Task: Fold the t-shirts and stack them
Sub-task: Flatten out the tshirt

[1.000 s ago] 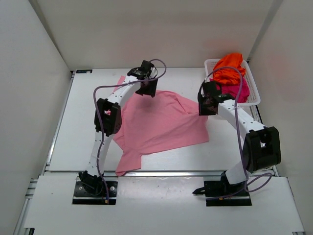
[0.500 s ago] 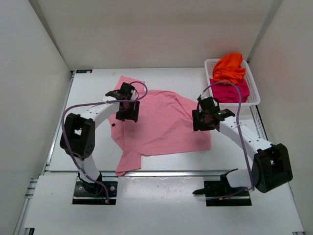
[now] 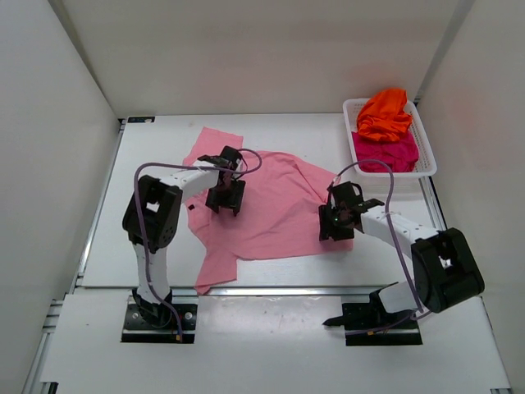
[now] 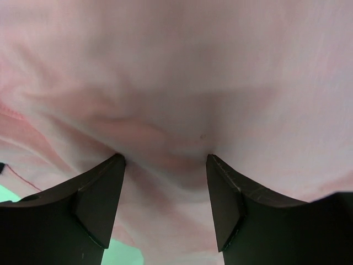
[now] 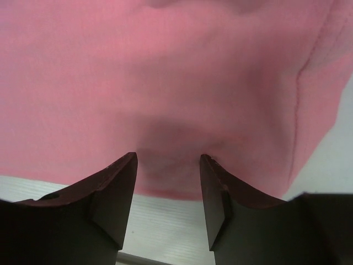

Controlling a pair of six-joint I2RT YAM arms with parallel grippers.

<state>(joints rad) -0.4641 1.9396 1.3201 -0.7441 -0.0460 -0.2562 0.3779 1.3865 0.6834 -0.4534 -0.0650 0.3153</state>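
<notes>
A light pink t-shirt [image 3: 275, 205] lies spread across the middle of the table, one sleeve pointing to the far left. My left gripper [image 3: 224, 205] stands on its left part, open, fingertips down on the cloth [image 4: 182, 83] with a shallow wrinkle between them [image 4: 165, 165]. Open as well, my right gripper [image 3: 330, 230] sits at the shirt's near right corner. There its fingers [image 5: 116, 193] straddle the hem [image 5: 165, 190], with bare table showing below. The orange t-shirt [image 3: 384, 113] and the magenta t-shirt [image 3: 385, 154] are bunched in the basket.
The white mesh basket [image 3: 427, 156] stands at the far right corner of the table [image 3: 139, 238]. White walls close in the left, back and right sides. Both arm bases are bolted at the near edge.
My left arm swung back from the shirt's far edge onto its left part. My right gripper let go of the shirt's hem end and moved nearer, to the hem corner. The shirt lies flatter.
</notes>
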